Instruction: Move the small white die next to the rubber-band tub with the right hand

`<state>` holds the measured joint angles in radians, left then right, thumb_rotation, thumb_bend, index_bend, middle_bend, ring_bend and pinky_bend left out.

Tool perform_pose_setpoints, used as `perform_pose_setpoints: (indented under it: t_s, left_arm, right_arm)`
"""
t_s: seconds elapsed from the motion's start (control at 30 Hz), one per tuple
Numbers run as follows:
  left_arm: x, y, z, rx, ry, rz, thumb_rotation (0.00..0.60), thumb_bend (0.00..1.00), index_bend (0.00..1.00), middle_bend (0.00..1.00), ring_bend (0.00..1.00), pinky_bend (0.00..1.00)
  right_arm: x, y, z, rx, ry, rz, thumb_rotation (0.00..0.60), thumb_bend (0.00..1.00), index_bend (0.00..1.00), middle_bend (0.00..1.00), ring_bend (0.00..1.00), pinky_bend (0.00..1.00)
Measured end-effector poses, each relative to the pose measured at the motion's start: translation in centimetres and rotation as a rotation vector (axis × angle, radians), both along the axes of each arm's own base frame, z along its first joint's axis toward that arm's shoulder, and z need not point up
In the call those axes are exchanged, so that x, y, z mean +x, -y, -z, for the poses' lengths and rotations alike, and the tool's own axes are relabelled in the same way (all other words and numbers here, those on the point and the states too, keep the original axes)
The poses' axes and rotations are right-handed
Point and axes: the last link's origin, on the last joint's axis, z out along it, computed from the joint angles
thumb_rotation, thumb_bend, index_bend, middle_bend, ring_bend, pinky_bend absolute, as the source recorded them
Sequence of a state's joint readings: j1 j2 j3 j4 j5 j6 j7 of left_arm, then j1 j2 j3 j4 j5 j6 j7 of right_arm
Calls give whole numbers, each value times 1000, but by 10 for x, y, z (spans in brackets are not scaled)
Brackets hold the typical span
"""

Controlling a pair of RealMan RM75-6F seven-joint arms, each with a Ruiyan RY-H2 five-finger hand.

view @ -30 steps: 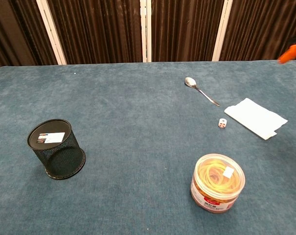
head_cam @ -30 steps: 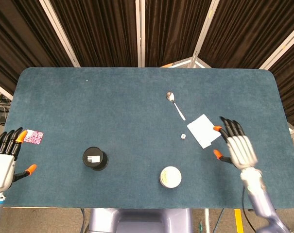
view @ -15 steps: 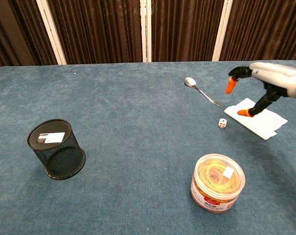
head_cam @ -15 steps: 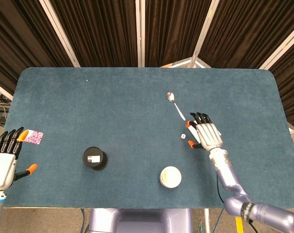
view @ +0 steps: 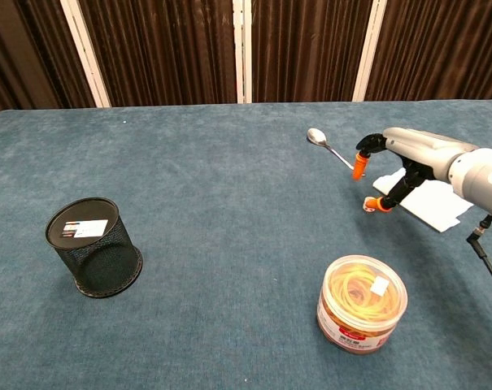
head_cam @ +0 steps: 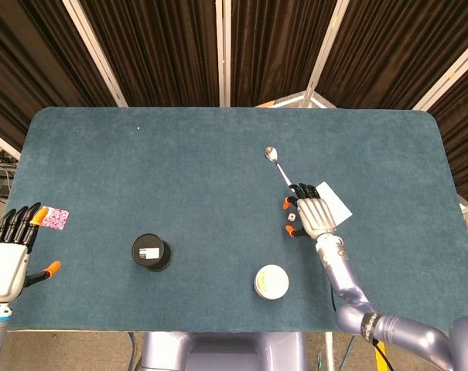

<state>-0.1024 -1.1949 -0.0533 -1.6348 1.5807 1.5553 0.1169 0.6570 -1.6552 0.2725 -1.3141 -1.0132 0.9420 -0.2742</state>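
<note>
Dark brown pleated curtains (view: 164, 49) hanging behind, white vertical posts (view: 242, 49) dividing them. Blue-carpeted table (head_cam: 141, 178) filling foreground. Even light falling throughout.

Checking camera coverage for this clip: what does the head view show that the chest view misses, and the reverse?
Only the head view shows the left hand, open at the table's near-left corner, and a pink patterned card beside it. Only the chest view shows the yellow rubber bands inside the rubber-band tub. Both show the right hand spread over the die, plus the spoon, white paper and black mesh cup.
</note>
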Motion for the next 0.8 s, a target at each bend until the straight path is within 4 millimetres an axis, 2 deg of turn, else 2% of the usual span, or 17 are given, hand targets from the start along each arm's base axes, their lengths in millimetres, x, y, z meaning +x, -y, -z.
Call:
perform_pose_setpoints:
  t_s: [0.37,0.53,0.8]
  left_arm:
    - [0,-1,1,-4,-1,1,600,43,0,0,0,0]
    - [1,-1,2,-6,-3,2,600,43,0,0,0,0]
    - [1,-2,3,-10,-4,3,600,43,0,0,0,0]
  right_arm:
    - [-11,7,10,21,-31,51,600,180,434,103,0,0]
    - [-16,9,15,28,-35,68,600,223,457,112,0,0]
    - [-19,12,21,36,-38,83,600,234,466,117,0,0]
